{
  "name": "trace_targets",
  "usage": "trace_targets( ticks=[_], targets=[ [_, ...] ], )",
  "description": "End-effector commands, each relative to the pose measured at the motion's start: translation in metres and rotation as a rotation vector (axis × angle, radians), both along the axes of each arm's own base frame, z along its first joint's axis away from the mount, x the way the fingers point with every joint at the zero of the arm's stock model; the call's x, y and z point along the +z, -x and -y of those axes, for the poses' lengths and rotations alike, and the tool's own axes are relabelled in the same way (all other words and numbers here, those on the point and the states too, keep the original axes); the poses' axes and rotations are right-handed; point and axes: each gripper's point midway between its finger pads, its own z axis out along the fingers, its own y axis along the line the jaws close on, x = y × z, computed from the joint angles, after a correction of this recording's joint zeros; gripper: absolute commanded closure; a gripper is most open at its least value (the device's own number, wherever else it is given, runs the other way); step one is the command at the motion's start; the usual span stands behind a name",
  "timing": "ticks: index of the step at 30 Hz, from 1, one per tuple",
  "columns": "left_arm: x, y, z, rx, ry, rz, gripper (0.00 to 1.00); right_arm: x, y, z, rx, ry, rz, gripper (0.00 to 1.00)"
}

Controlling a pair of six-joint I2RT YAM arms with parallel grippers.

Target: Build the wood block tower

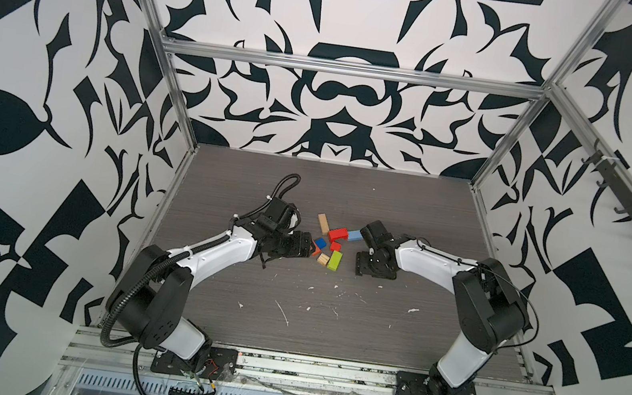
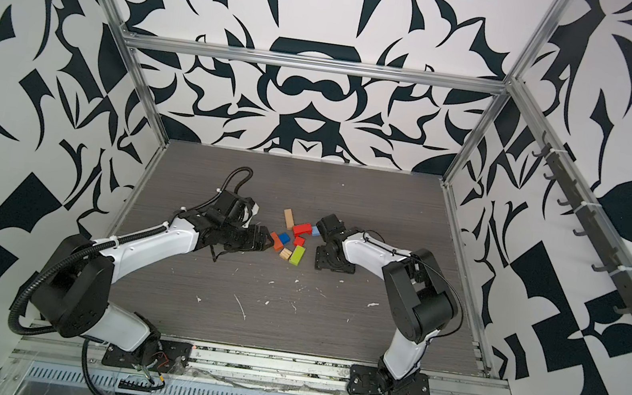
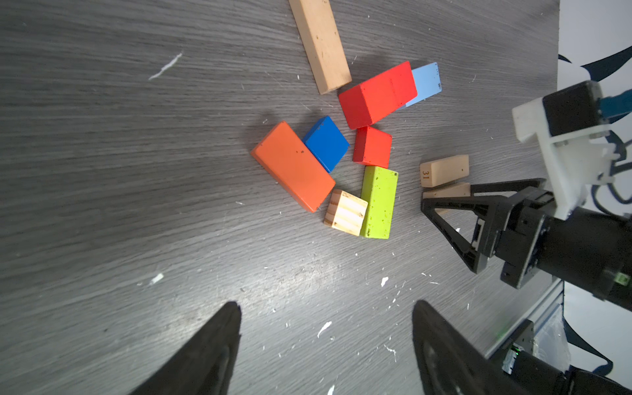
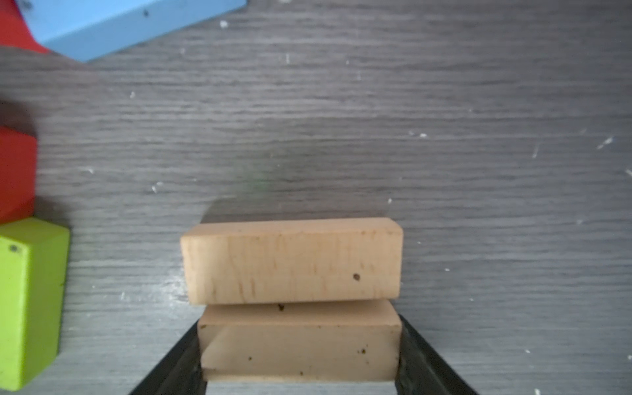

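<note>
Top views: whole workspace. No wood block tower stands yet, and the blocks lie loose around the red bar (image 1: 337, 234).
Progress: judged barely begun. Two tan blocks side by side may serve as a base, and all stacking is left.
Table (image 1: 289, 312): grey wood-grain top carrying the red bar and every other block.
Left gripper (image 3: 325, 342): fingers spread wide with nothing between them; left of the red bar, just beside the orange block.
Right gripper (image 4: 299, 328): jaws set against both ends of the near tan block (image 4: 301, 355); right of the red bar, apart from it.
Long tan bar (image 1: 323, 222): lies flat at the red bar's far-left corner.
Orange block (image 3: 292, 166): lies flat, left of the red bar on the robot's side.
Lime green block (image 1: 335, 260): robot's side of the red bar, nearer the robot than the red cube.
Light blue block (image 1: 354, 236): at the red bar's right end, partly hidden by it.
Numbered tan block (image 4: 290, 261): touches the near tan block, on its side toward the red bar.
Dark blue cube (image 1: 320, 243): between the orange block and the red bar.
Red cube (image 1: 335, 246): just beside the red bar's near face.
Grooved tan cube (image 1: 323, 259): touches the lime green block, well clear of the red bar.
</note>
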Motion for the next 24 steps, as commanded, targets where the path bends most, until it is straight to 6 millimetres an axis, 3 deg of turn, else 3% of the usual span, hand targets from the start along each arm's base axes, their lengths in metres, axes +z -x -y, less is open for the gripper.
trace_targets(
  ticks=[1, 24],
  targets=[
    [-0.0031, 0.0056, -0.0039, -0.003, -0.015, -0.025, 0.19, -0.0053, -0.0014, 0.0011, -0.019, 0.008, -0.016, 0.36],
    [-0.0008, 0.0076, -0.0053, -0.005, -0.015, -0.021, 0.19, -0.0043, -0.0085, 0.0027, -0.023, 0.033, 0.001, 0.33]
  ],
)
